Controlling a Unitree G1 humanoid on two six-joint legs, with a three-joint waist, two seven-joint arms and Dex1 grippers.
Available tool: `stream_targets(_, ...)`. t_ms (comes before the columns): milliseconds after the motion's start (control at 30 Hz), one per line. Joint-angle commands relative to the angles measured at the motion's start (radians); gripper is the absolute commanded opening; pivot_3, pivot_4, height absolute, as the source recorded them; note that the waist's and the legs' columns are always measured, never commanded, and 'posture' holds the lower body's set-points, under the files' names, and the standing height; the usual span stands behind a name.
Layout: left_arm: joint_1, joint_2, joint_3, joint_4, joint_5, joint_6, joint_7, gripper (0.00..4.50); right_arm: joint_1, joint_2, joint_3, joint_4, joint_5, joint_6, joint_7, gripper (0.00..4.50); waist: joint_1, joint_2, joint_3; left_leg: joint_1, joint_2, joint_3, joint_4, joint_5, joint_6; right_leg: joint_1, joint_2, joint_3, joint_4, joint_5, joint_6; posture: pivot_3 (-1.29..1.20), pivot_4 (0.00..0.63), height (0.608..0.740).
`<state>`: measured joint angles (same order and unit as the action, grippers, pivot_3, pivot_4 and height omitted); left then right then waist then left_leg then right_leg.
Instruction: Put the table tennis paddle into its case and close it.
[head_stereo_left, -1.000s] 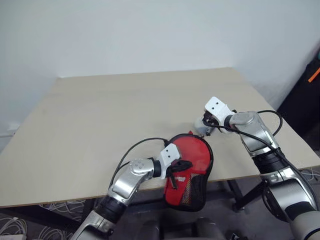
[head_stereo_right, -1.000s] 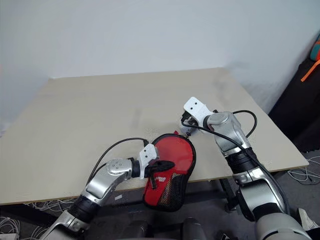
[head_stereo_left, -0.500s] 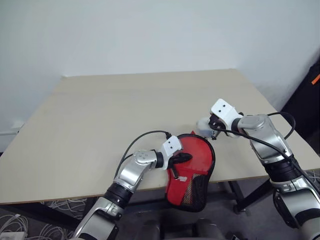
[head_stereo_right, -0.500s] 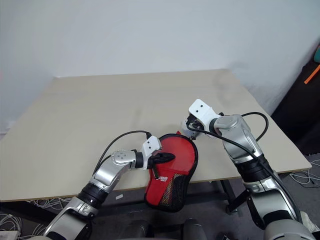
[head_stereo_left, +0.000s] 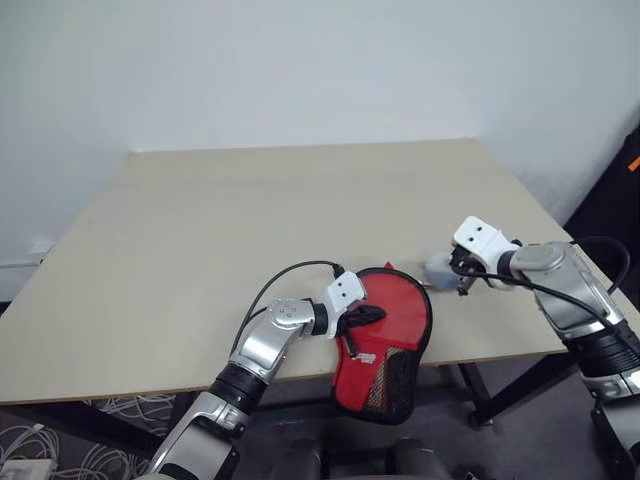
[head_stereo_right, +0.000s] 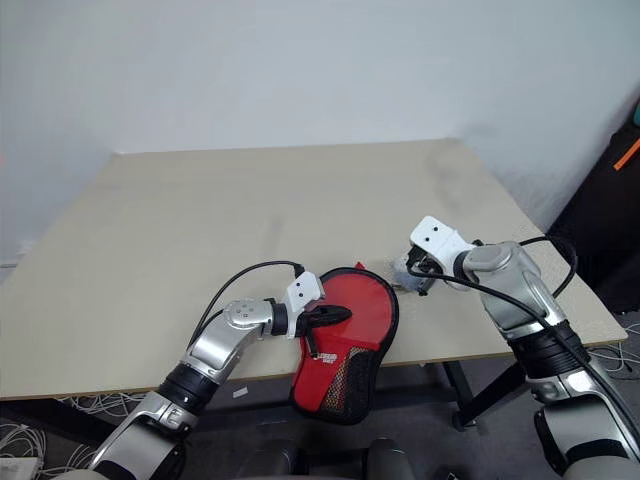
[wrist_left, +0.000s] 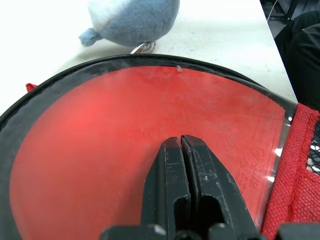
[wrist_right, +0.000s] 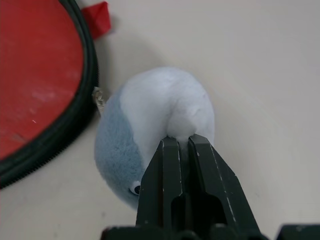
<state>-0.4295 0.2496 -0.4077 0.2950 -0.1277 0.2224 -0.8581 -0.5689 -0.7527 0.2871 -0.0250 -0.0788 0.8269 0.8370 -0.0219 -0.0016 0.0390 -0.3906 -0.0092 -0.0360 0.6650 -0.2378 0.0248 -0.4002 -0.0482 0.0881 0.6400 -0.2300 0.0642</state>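
Observation:
The case (head_stereo_left: 398, 318) lies red side up at the table's front edge, and its mesh-pocket end (head_stereo_left: 385, 385) hangs over that edge. A black zip rim (wrist_left: 60, 87) runs round its broad end. The table tennis paddle is hidden. My left gripper (head_stereo_left: 376, 314) is shut and rests on the case's red face (wrist_left: 100, 150). To the right of the case lies a small blue-and-white plush toy (wrist_right: 150, 110) with a metal ring towards the zip. My right gripper (wrist_right: 182, 141) is shut on the plush's white end.
The beige table (head_stereo_left: 250, 210) stretches wide behind the case. Its right edge (head_stereo_left: 560, 235) runs close by my right arm. A dark object (head_stereo_left: 615, 190) stands beyond that edge. Cables (head_stereo_left: 40, 450) lie on the floor at the lower left.
My right gripper has moved to the right with the plush toy, away from the case's top edge. The left gripper stays on the case. The view has shifted slightly.

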Motion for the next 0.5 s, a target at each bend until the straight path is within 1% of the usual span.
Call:
stream_targets(33, 0.026, 0.017, -0.019, 0.082, 0.058, 0.033, 0.008, 0.00, 0.020, -0.073, -0.063, -0.062, 0.032, -0.018, 0.051, 0.02, 0.002, 0.000, 0.000, 0.000, 0.000, 0.000, 0.000, 0.000, 0.000, 0.000, 0.000, 0.000, 0.000, 0.000, 0.000, 0.00, 0.000, 0.740)
stream_targets(333, 0.005, 0.016, -0.016, 0.108, 0.062, 0.029, 0.002, 0.00, 0.144, -0.194, -0.142, -0.242, 0.168, -0.086, 0.196, 0.02, 0.002, -0.001, 0.000, 0.000, 0.000, 0.000, 0.000, 0.000, 0.000, 0.000, 0.000, 0.000, 0.000, -0.001, 0.000, 0.00, 0.000, 0.740)
stream_targets(500, -0.012, 0.017, -0.014, 0.130, 0.063, 0.021, -0.004, 0.00, 0.183, -0.225, -0.162, -0.284, 0.198, -0.096, 0.209, 0.02, 0.002, -0.001, 0.001, 0.000, 0.000, 0.000, 0.000, 0.000, 0.000, 0.000, 0.000, 0.000, 0.000, -0.001, 0.000, 0.00, 0.000, 0.740)
